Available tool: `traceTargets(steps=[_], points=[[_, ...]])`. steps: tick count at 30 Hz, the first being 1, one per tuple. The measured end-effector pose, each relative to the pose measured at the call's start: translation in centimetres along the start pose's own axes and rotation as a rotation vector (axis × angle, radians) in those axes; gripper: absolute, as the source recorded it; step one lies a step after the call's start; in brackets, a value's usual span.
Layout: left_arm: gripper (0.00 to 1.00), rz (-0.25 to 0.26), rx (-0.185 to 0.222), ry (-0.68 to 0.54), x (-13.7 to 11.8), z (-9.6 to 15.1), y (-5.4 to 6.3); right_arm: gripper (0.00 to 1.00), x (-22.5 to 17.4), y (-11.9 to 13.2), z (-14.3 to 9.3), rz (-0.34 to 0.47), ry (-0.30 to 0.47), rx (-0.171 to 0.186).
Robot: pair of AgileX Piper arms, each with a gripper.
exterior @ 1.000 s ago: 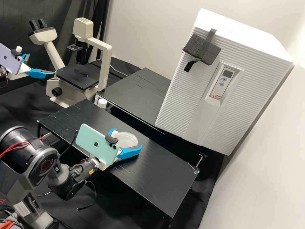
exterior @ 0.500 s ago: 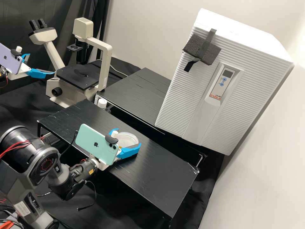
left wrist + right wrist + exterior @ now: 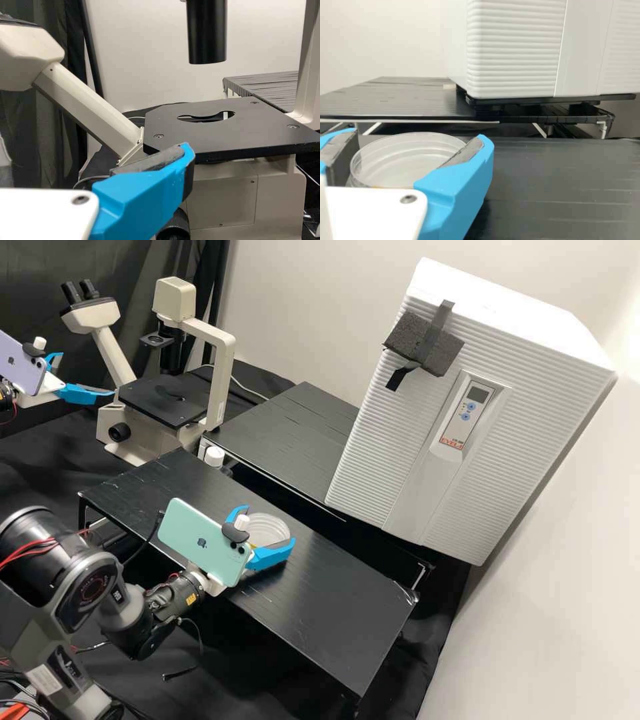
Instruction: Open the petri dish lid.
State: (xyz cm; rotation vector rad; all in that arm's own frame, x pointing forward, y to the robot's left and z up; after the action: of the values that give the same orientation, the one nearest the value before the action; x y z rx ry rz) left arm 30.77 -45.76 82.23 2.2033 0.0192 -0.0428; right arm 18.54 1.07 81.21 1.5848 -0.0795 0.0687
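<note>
Straddling the clear petri dish, the right gripper holds its fingers spread, one on either side of the rim; contact is hard to judge. Round, with no long axis to match, the dish lies flat on the low black table, far nearer this arm than the left gripper, parted near the microscope. Red lettering marks the incubator; a logo, the mint-green phone.
</note>
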Motion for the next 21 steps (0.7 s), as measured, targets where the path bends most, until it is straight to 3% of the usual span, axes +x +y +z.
traceTargets(steps=[4, 8, 16, 21], points=[[1.0, 0.0, 0.0, 0.0, 0.0, 0.0, 0.0, 0.0, -0.1, 0.2, -0.2, 0.007, 0.012, 0.002], [1.0, 0.0, 0.0, 0.0, 0.0, 0.0, 0.0, 0.0, -0.3, 1.2, 0.0, 0.059, 0.008, 0.032], [1.0, 0.0, 0.0, 0.0, 0.0, 0.0, 0.0, 0.0, -1.4, 4.5, 1.9, 0.266, -0.082, 0.177], [1.0, 0.0, 0.0, 0.0, 0.0, 0.0, 0.0, 0.0, -1.5, 5.2, 3.3, 0.315, -0.158, 0.199]])
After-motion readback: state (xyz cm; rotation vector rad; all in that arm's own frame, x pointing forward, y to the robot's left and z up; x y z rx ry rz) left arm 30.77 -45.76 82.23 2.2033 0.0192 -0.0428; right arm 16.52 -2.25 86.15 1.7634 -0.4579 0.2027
